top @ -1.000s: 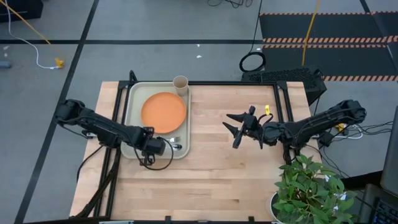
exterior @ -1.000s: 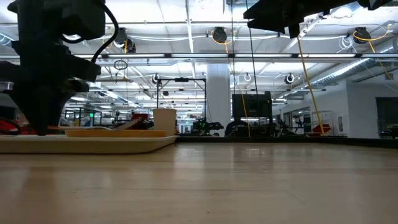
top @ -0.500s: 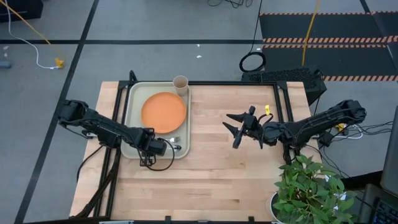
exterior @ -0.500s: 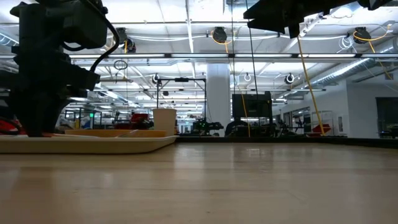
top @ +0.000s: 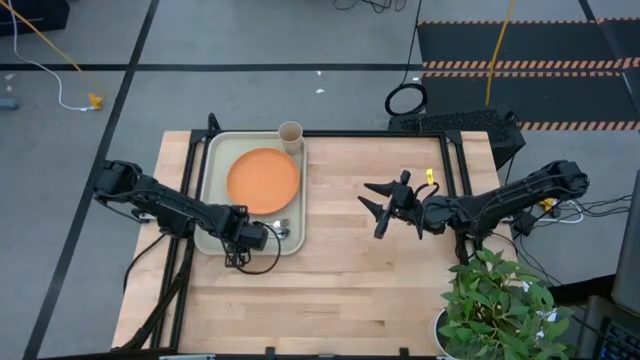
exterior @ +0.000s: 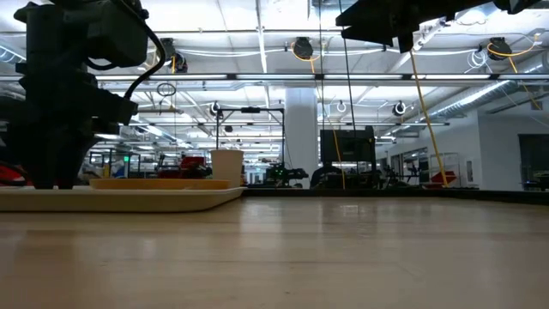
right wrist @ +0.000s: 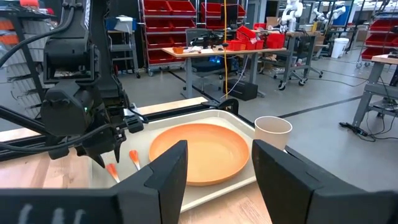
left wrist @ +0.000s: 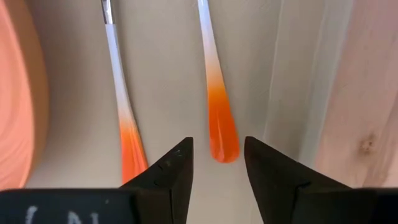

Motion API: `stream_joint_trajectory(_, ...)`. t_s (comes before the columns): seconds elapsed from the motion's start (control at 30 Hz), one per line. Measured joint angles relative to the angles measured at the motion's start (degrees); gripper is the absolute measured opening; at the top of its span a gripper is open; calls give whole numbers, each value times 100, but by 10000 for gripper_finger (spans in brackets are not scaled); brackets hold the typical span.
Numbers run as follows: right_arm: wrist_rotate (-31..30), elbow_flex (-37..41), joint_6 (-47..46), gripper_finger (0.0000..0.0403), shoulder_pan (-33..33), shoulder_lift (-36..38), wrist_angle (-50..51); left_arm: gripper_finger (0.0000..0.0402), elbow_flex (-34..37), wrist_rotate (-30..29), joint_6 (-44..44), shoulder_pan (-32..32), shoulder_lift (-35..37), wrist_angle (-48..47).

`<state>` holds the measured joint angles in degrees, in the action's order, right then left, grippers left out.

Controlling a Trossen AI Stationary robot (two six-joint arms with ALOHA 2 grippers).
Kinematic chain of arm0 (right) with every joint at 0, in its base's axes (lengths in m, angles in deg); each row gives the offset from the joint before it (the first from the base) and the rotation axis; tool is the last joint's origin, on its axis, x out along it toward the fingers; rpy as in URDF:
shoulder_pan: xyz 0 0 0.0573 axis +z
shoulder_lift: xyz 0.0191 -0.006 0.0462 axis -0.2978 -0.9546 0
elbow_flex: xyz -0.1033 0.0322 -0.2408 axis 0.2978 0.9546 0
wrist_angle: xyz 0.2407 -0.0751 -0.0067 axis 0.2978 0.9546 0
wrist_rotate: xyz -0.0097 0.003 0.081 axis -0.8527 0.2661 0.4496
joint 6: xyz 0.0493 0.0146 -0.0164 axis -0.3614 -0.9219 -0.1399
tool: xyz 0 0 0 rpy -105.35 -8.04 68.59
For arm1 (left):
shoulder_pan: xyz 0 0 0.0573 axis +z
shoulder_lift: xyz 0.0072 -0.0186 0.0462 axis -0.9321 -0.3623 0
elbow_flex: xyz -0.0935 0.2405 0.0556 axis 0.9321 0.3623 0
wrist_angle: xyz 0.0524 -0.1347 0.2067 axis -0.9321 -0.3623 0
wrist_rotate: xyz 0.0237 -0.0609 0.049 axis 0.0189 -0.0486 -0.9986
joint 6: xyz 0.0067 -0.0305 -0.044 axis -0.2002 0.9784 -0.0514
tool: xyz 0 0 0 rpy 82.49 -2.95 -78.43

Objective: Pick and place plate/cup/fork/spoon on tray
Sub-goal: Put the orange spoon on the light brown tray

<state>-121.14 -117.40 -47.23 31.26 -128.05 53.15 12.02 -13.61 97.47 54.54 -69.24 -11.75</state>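
Two orange handles lie in the tray (top: 212, 160) just ahead of your left gripper (left wrist: 216, 163), fingers released, nothing held; fork versus spoon can't be told from here. Lift straight up so the fingers don't snag either handle. Beyond them the plate (top: 263, 180) sits mid-tray, with the cup (top: 290, 135) at the far corner. Right gripper (top: 383, 207) hangs spread over bare table (top: 360, 280), well apart.

A wooden table (top: 350, 270) is carrying the tray (top: 214, 190) on its left half; a potted plant (top: 490, 305) is sitting at its right front corner.
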Motion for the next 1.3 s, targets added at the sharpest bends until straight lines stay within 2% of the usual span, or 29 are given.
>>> stream_joint_trajectory(0.17, 1, 2, 45, 171, 0, 0, 0, 147, -207, -8, 78, 0, 0, -235)
stream_joint_trajectory(0.33, 0, 2, 65, 171, 0, 0, -2, 144, -306, -103, 211, -21, 2, -64)
stream_joint_trajectory(0.6, 14, 2, 63, 171, 5, 0, -2, 90, -206, -201, 306, -54, 2, 16)
stream_joint_trajectory(0.73, 245, 2, 63, 171, 4, 0, -1, 75, -143, -205, 290, -70, 2, 28)
stream_joint_trajectory(1.3, 285, 2, 63, 171, 4, 0, -4, 72, 119, -101, 181, -70, 2, 68)
